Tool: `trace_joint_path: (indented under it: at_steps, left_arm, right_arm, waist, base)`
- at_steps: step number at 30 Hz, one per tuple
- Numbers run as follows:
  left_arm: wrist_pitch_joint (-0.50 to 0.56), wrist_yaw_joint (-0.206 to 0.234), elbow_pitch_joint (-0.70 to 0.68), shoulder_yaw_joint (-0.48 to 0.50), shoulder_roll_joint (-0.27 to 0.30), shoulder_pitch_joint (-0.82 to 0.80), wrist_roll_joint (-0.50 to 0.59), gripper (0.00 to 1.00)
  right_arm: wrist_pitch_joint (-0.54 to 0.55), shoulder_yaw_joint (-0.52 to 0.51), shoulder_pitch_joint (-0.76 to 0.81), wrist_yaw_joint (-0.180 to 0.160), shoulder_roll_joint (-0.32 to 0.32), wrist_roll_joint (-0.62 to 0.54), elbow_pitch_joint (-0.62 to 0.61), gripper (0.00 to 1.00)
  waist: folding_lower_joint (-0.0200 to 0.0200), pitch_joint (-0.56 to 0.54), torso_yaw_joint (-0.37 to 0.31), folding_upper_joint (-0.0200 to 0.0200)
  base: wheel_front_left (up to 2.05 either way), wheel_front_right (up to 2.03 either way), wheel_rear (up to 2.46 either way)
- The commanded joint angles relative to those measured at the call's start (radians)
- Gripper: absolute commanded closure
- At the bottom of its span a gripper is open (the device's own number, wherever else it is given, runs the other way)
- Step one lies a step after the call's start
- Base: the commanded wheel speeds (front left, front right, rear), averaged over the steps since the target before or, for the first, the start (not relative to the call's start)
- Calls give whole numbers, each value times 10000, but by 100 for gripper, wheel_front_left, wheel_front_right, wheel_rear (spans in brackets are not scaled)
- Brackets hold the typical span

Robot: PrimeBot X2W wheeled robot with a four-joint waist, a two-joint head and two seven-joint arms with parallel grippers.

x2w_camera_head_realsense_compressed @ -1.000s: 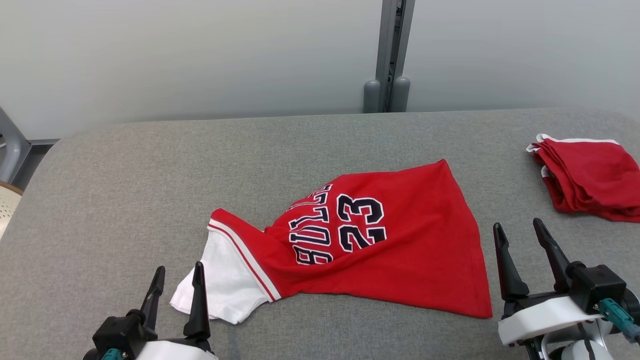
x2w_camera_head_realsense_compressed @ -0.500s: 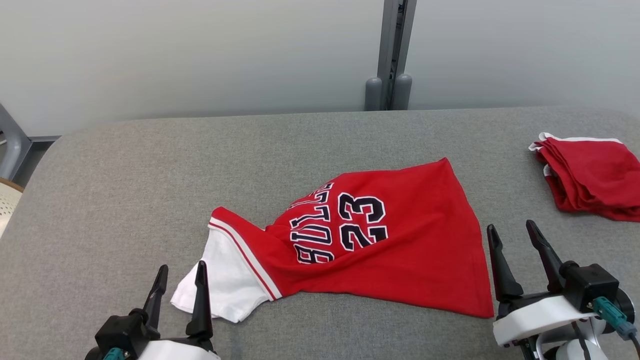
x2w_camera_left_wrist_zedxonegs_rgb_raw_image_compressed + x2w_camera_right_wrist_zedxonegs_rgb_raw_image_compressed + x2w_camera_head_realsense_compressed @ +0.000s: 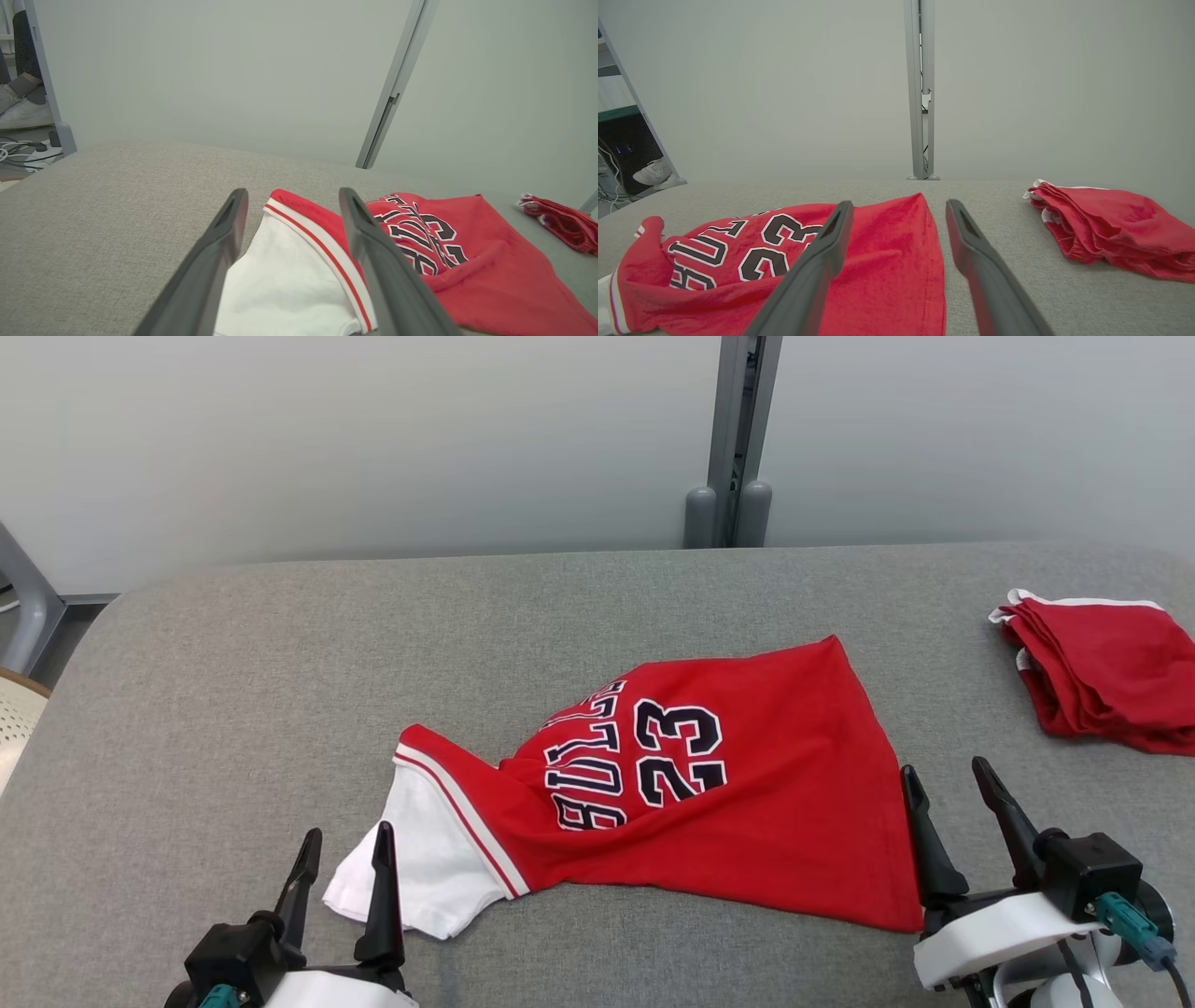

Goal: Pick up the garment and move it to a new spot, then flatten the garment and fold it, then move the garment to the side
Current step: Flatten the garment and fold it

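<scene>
The garment (image 3: pixel 738 793) is a red jersey with dark "BULLS 23" lettering and a white part (image 3: pixel 411 877) at its left end. It lies crumpled in the middle of the grey padded table (image 3: pixel 280 672). My left gripper (image 3: pixel 345 845) stands open at the lower left, its fingers just at the near edge of the white part (image 3: pixel 280 284). Open too, my right gripper (image 3: pixel 943 775) is at the lower right, beside the jersey's right hem (image 3: pixel 934 261). Neither holds anything.
A folded pile of red cloth (image 3: pixel 1102 667) lies at the table's right edge, shown too in the right wrist view (image 3: pixel 1111 228). A grey post (image 3: pixel 733 439) stands behind the table's far edge. A person's shoe (image 3: pixel 23 112) rests on the floor at left.
Both grippers have stayed open and shifted a little toward the garment's ends. The head camera has moved slightly, so the whole picture has shifted; the jersey lies as before.
</scene>
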Motion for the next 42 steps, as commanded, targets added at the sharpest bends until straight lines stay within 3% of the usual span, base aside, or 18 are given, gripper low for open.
trace_joint_path:
  at_steps: [1, 19, 36, 38, 39, 41, 42]
  left_arm:
    - [-20, 44, -31, -17, 26, -33, 10, 0]
    - [-20, 119, 0, -105, 28, 155, -128, 0]
    - [-20, -25, 215, -35, 25, -225, -33, 0]
    - [-20, 1, 201, -34, 28, -233, -31, 0]
    - [-20, 16, 188, -28, 32, -236, -36, 0]
    - [-20, 42, 155, -12, 29, -241, -34, 0]
    - [-20, 44, 149, 1, 29, -239, -33, 0]
  right_arm:
    - [-70, 14, -1, 1, -47, 68, 49, 0]
    - [664, -366, 1436, 1, -43, 528, 901, 0]
    - [645, 217, 88, 1, -38, 1364, 3510, 0]
    - [626, 354, -26, 3, -24, 1402, 3776, 12]
    - [594, 398, -91, 3, -23, 1420, 3881, 51]
    - [528, 440, -181, 3, -9, 1466, 4050, 65]
    - [496, 436, -230, 1, -13, 1457, 4130, 79]
  waist:
    - [0, -8, 9, 0]
    - [0, 385, -91, 0]
    - [0, 766, 468, 0]
    - [0, 795, 526, 0]
    - [0, 808, 549, 0]
    - [0, 837, 571, 0]
    - [0, 847, 575, 0]
  base:
    - [0, 0, 0]
    - [0, 0, 0]
    - [0, 0, 0]
    - [0, 0, 0]
    - [0, 0, 0]
    - [0, 0, 0]
    - [0, 0, 0]
